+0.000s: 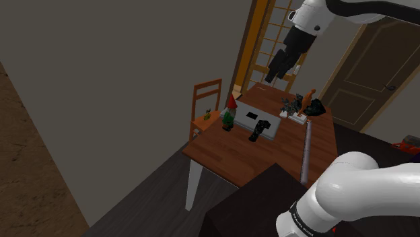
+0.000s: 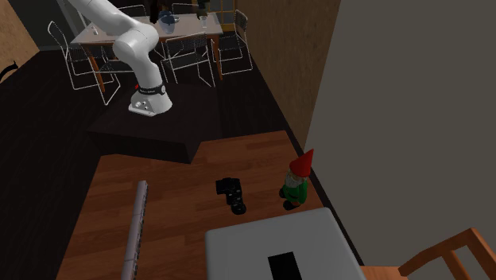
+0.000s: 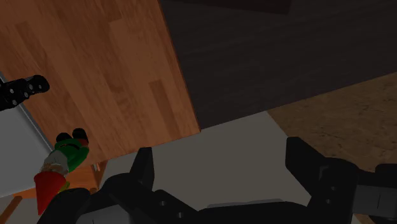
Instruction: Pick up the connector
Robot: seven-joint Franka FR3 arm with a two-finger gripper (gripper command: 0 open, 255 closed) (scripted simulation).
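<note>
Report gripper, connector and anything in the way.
Gripper open, empty, high above the table. Connector lies on it, untouched. Gnome stands beside it, apart.

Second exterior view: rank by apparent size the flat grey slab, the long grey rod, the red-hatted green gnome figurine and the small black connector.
1. flat grey slab
2. long grey rod
3. red-hatted green gnome figurine
4. small black connector
The last two look close; the gnome is slightly taller.

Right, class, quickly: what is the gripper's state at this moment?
Gripper: open, holding nothing; the black connector lies apart from it on the wooden table.
</note>
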